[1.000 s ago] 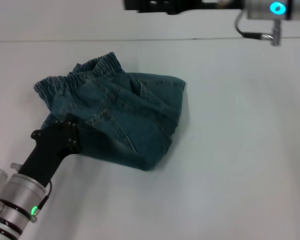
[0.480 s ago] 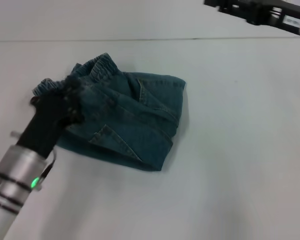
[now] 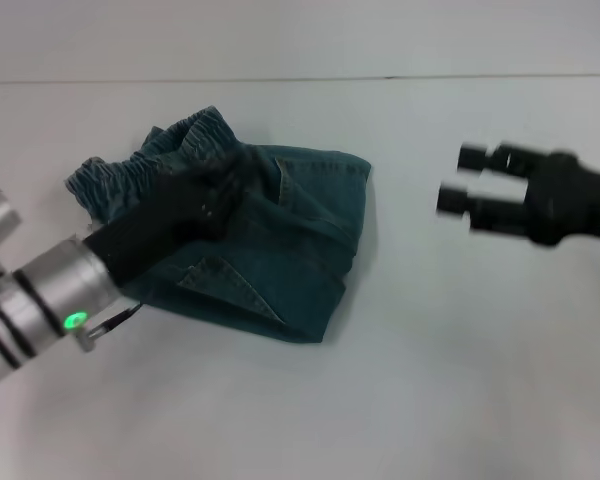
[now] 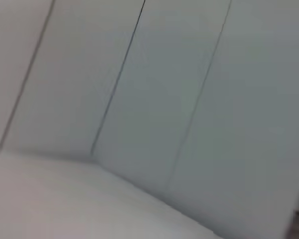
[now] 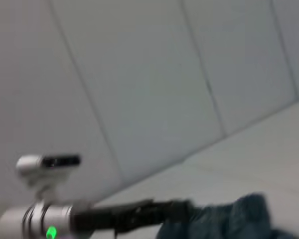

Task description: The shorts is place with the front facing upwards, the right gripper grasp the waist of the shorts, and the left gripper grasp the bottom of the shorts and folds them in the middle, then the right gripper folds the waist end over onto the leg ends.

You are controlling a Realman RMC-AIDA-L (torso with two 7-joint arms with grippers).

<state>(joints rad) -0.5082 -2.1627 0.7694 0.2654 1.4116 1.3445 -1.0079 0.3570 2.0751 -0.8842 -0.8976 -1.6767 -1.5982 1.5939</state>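
The teal denim shorts [image 3: 300,240] lie bunched and folded on the white table, left of centre. Their gathered waist [image 3: 130,172] is at the far left. The leg ends cannot be made out in the bundle. My left gripper [image 3: 208,200], on its silver wrist with a green light [image 3: 75,321], lies low across the waist side of the shorts, its fingers lost against the dark cloth. My right gripper [image 3: 456,178] hovers over bare table to the right of the shorts, open and empty. The right wrist view shows the left gripper [image 5: 139,213] reaching to the shorts [image 5: 234,219].
The white table [image 3: 430,380] extends all around the shorts, and its back edge meets a pale panelled wall [image 3: 280,40]. The left wrist view shows wall panels [image 4: 154,109] and a strip of the white table.
My left arm swung up from the shorts' near-left edge and now lies across the waist side. My right arm came down from the top edge to the right of the shorts.
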